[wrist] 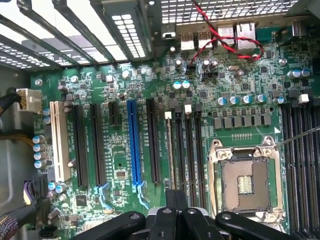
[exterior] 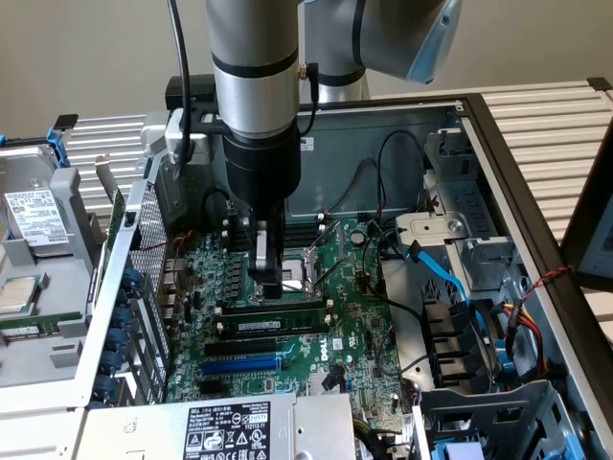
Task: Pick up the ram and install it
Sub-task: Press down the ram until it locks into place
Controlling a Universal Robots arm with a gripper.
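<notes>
Ram (exterior: pixel 278 318), a thin green stick with a white label, lies seated lengthwise in a black slot at the frame's centre. Directly above it the end effector (exterior: pixel 269 286) points straight down from the upright silver arm; whether its fingers are spread, I cannot tell. Around spreads the green motherboard (exterior: pixel 359 331).

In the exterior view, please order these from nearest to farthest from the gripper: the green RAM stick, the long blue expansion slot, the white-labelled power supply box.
1. Green RAM stick, just below the gripper.
2. Long blue expansion slot, lower on the board.
3. White-labelled power supply box, at the frame's bottom edge.
</notes>
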